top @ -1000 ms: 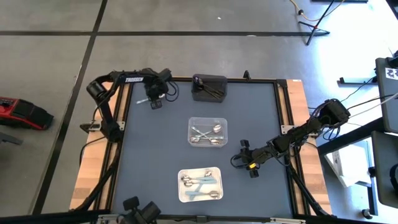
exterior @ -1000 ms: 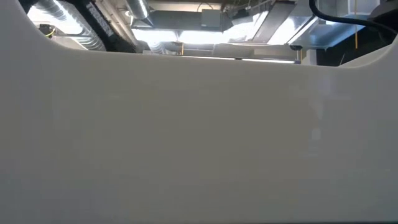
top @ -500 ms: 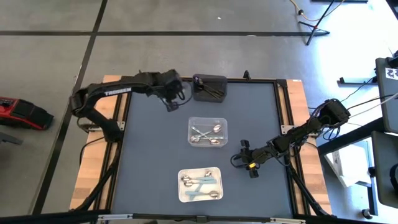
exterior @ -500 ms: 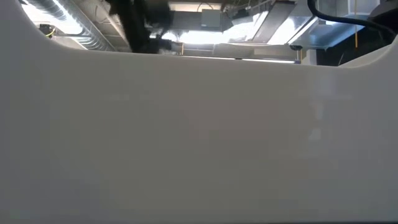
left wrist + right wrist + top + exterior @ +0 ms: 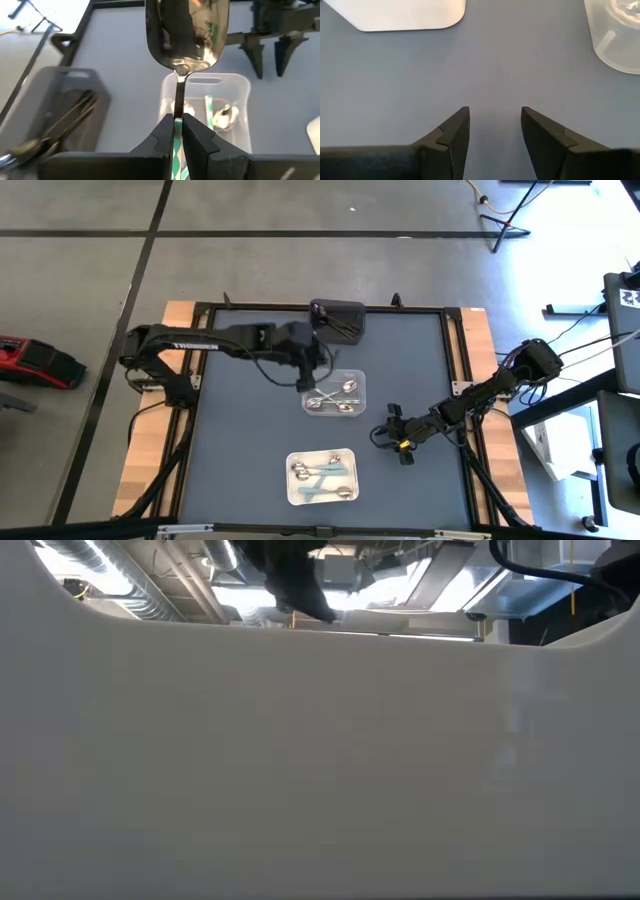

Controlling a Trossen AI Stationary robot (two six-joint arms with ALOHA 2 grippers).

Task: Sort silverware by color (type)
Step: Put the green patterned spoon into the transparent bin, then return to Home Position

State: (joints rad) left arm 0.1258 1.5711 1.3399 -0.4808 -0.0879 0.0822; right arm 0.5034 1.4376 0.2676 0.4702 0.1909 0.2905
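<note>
Swinging in from the table's far-left corner, the left arm now reaches over the middle of the table, its left gripper (image 5: 178,131) clamped on the thin dark stem of a shiny silver spoon (image 5: 187,32), whose mirror-bright bowl stands out ahead of the fingers above the clear plastic rectangular tray (image 5: 359,393); the high view places the gripper at that tray's far-left edge; white lettering on the arm's dark link (image 5: 193,346) reads TROSSEN; inside the clear tray lie several silver spoons (image 5: 335,398), perhaps four, though the exact count cannot be told, and the left wrist view shows one with a pale green handle (image 5: 209,107) among them; a dark grey rectangular tray (image 5: 351,310) at the far edge of the table holds a few dark slender spoons (image 5: 55,127); a white rectangular tray (image 5: 292,459) nearer the front holds about three spoons (image 5: 322,478) with pale blue handles; the right gripper (image 5: 495,131) waits low over the bare blue-grey tabletop (image 5: 245,440) right of the trays, its fingers apart and holding nothing.
</note>
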